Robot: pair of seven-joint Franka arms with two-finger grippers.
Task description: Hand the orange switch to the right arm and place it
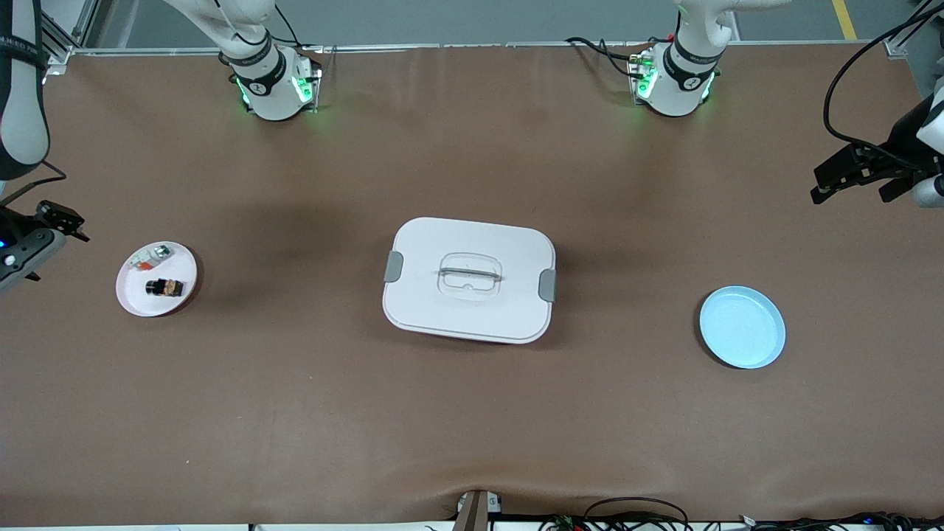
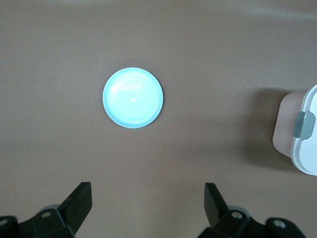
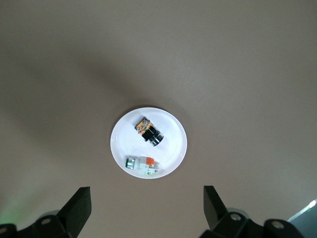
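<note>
A: Logging positions. Orange switch [image 3: 145, 163] lies in the white plate [image 1: 133, 295] at the right arm's end of the desk [image 1: 472, 428], beside a black part [image 1: 164, 287] in the same plate. Blue plate [image 1: 742, 327] at the left arm's end holds nothing. White lidded box [image 1: 469, 279] sits between the two plates.

B: Pincers?

A: Right pincer [image 3: 146, 206] hangs above the white plate, fingers spread wide, gripping nothing. Left pincer [image 2: 147, 203] hangs near the blue plate, also spread and holding nothing.

B: Step in hand?

A: Not settled. Switch in the plate on the right arm's side fits a finished hand-over and placing; it equally fits a layout where the switch is due to travel. Left arm is parked high, right arm is moving.

B: Next move?

A: Cannot name one from this alone. Any grasp in that plate would need fingers kept off the black part.
</note>
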